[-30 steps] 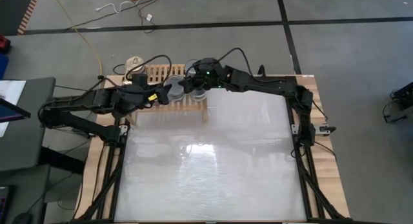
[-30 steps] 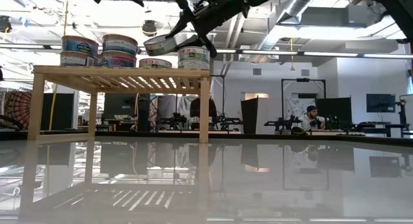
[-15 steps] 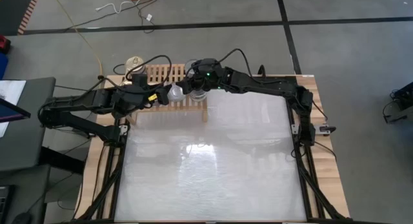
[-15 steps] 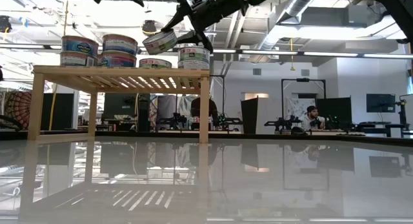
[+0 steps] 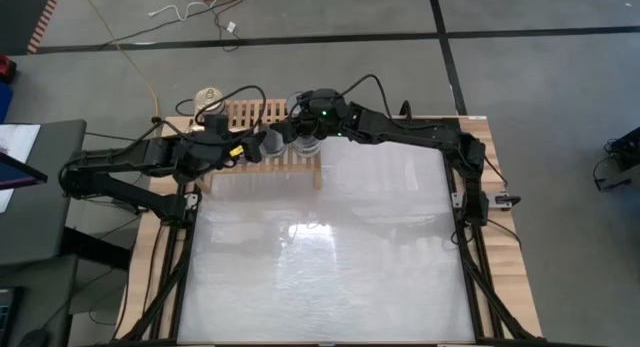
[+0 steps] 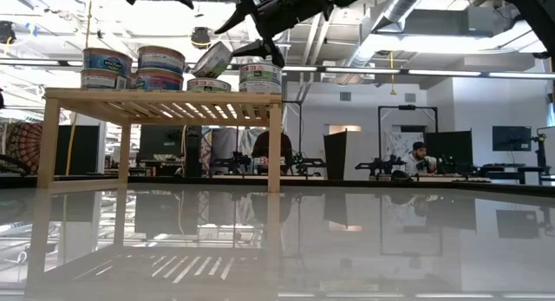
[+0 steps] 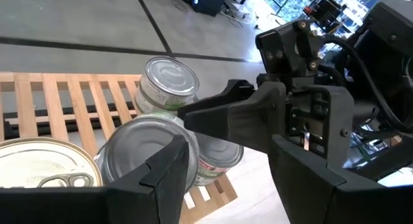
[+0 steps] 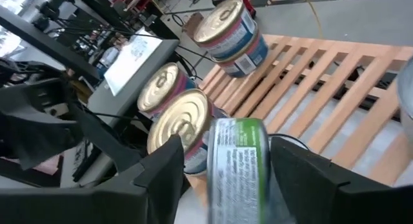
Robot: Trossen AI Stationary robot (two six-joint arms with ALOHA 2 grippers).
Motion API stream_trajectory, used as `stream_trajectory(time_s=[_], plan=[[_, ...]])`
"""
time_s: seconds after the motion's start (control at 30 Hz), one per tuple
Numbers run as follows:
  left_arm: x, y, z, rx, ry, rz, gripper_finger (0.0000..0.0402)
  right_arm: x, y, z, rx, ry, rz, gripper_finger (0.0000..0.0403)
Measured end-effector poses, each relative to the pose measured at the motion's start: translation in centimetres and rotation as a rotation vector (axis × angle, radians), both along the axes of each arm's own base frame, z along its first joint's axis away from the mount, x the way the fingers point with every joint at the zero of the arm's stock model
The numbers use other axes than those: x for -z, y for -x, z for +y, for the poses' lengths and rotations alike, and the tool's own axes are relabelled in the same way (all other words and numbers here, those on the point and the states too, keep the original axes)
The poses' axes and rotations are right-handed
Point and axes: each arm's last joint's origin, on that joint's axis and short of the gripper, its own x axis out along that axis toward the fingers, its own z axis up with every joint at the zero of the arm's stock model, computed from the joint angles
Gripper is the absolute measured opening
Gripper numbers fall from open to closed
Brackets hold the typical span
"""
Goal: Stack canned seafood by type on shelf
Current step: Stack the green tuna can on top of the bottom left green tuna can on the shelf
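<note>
The light-wood shelf (image 6: 165, 100) carries several cans: blue-labelled stacks (image 6: 107, 67) at its left and a green-labelled stack (image 6: 260, 75) at its right. Between them a green-labelled can (image 6: 211, 60) sits steeply tilted, its lower edge apparently on the single can (image 6: 208, 84) beneath. My right gripper (image 6: 247, 34) is open just above it; in the right wrist view the tilted can (image 8: 235, 166) lies between the spread fingers, with a gap on one side. My left gripper (image 7: 229, 146) hovers open over the shelf's near-left part, with nothing between its fingers. My right gripper stands with a finger on either side of the tilted can's ends (image 8: 258, 166). One finger is clearly apart from it. Whether the other finger (image 8: 290, 179) touches the can I cannot tell.
Gold pull-tab tops (image 8: 181, 121) crowd the shelf beside the tilted can. The two grippers face each other closely above the shelf (image 5: 262, 115). The white tabletop (image 5: 330, 257) stretches toward the near edge. Cables and a loose object (image 5: 208, 95) lie on the floor beyond the shelf.
My right gripper has opened over the shelf. The can it held has tipped from almost level to steeply tilted and has sunk a little toward the can beneath.
</note>
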Motion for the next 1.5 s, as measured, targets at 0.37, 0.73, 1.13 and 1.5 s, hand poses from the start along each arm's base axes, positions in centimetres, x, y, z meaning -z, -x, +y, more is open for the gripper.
stream_trajectory(time_s=[0.37, 0.73, 1.13, 1.5], plan=[[0.0, 0.0, 0.0, 0.01, 0.005, 0.0, 0.0203, 0.3, 0.1, -0.1, -0.005, 0.02, 0.034, 0.0256], [0.0, 0.0, 0.0, 0.01, 0.007, -0.001, 0.0203, -1.8, 0.1, 0.0, -0.105, 0.132, -0.005, 0.0256], [0.0, 0.0, -0.2, 0.022, 0.007, 0.001, 0.0203, -5.9, 2.6, 0.4, -0.186, 0.189, 0.21, 0.0256], [0.0, 0.0, -0.2, 0.021, 0.007, 0.001, 0.0203, -5.2, 2.9, 0.6, -0.199, 0.151, 0.298, 0.0256]])
